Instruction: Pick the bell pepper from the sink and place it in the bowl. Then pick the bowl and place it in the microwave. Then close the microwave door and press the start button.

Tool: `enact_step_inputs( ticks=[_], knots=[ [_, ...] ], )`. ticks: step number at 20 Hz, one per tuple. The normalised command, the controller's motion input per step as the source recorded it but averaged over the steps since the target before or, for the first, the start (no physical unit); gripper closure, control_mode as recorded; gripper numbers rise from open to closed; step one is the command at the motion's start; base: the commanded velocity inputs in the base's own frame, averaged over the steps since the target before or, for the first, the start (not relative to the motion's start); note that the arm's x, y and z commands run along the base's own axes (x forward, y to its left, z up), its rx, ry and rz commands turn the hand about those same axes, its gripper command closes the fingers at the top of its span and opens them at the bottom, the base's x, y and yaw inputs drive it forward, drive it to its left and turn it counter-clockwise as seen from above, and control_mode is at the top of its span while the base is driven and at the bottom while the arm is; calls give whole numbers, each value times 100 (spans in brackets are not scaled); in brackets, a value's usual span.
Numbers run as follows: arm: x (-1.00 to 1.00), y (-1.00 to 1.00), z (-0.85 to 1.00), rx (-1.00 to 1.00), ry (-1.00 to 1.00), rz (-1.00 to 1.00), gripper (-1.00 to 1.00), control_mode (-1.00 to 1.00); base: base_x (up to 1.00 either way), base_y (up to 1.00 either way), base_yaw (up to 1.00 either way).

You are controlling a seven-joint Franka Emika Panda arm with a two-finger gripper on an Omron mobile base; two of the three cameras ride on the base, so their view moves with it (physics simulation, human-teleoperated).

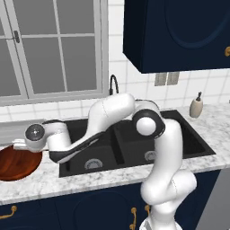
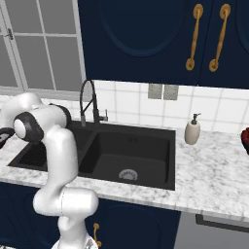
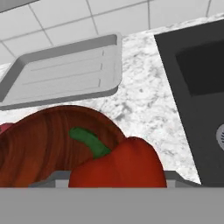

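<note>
1. Kitchen: marble surface (image 1: 49, 179), black double sink (image 1: 134, 143), navy cabinets, window (image 1: 49, 45) behind, soap bottle (image 2: 192, 130) right of the sink.
2. Arm reaches left across the sink; its hand sits over the bowl (image 1: 15, 162), which stands on the surface just left of the sink.
3. Pepper (image 3: 118, 166) is out of the sink. In the hand view it sits at the bottom centre, close to the camera, green stem up, above the bowl's (image 3: 48, 144) near rim and inside.
4. Claw: tips are visible on either side of the pepper in the hand view and not resolvable in the left base view. The pepper's place between where the tips rise suggests a half-wide hold on it, but whether it is clamped or being let go, cannot tell.
5. Grey tray (image 3: 65, 72) lies behind the bowl on the surface, apart from it.
6. Step, as judged: dropping the pepper into the bowl. Bowl move, microwave, door and start button not yet done.
7. Risks:
   - Pepper looks nearer the rim than the bowl's middle; released there it may hit the rim and roll onto the surface or back toward the sink.
   - It is round and glossy, so it may bounce or roll in the shallow bowl.
   - Hand is low over the bowl; a sideways pull-out could nudge the bowl toward the surface edge.
   - A shifted bowl makes the next rim grasp harder.
</note>
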Motion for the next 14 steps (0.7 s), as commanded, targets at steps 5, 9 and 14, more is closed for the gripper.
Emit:
enact_step_inputs(
  ticks=[5, 9, 14],
  knots=[
    [-16, 57, 1, -2, 4, 0, 100, -100, 0, 0, 0],
    [-5, 11, -7, 0, 4, 0, 100, -100, 0, 0, 0],
    [0, 0, -25, 0, 6, 0, 100, -100, 0, 0, 0]
  ],
)
